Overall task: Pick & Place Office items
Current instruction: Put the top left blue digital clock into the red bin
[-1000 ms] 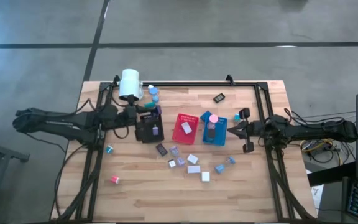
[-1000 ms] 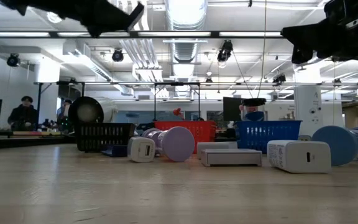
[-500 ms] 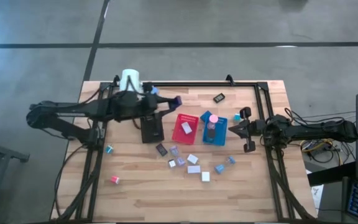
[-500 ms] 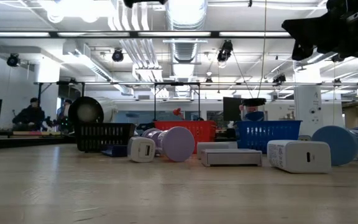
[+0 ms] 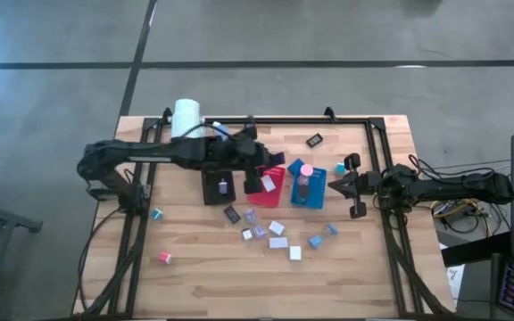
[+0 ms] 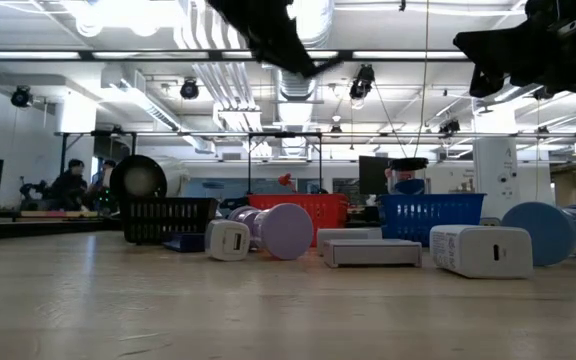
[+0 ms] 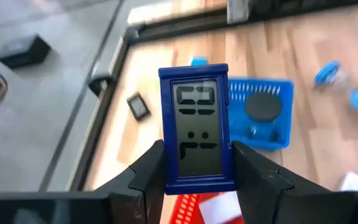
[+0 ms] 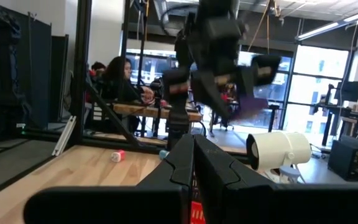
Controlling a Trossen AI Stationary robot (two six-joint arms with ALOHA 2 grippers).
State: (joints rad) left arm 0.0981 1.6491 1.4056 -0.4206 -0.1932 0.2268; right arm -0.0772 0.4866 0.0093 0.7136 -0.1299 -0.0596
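Observation:
My left gripper (image 5: 273, 166) is shut on a small blue-framed clock with a grey display (image 7: 196, 134), held above the red tray (image 5: 262, 187). Several office items, white, grey and lavender blocks (image 5: 275, 234), lie loose on the wood nearer the table's front edge. A pink cap (image 5: 306, 169) sits in the blue tray (image 5: 314, 196). A small black piece (image 5: 314, 140) lies at the far side. My right gripper (image 5: 331, 185) hovers shut at the right of the blue tray, holding nothing. My left gripper pinches the clock's two long side edges (image 7: 164, 168) between its two fingers (image 7: 146, 174), near the clock's lower end. The fingers slant down from the table's left side. The clock stands up out of the fingers, display toward the wrist camera, lifted clear above the red tray.
A black tray (image 5: 219, 185) sits left of the red one. A big white cylinder (image 5: 186, 116) lies at the far left corner. A teal bit (image 5: 157, 214) and a pink bit (image 5: 164, 258) lie near the left rail. A dark frame (image 5: 373, 134) borders the table.
My left gripper has swung toward the table's right edge, from over the black tray to over the red tray, carrying the blue clock clear of the table. It has stayed shut on the clock.

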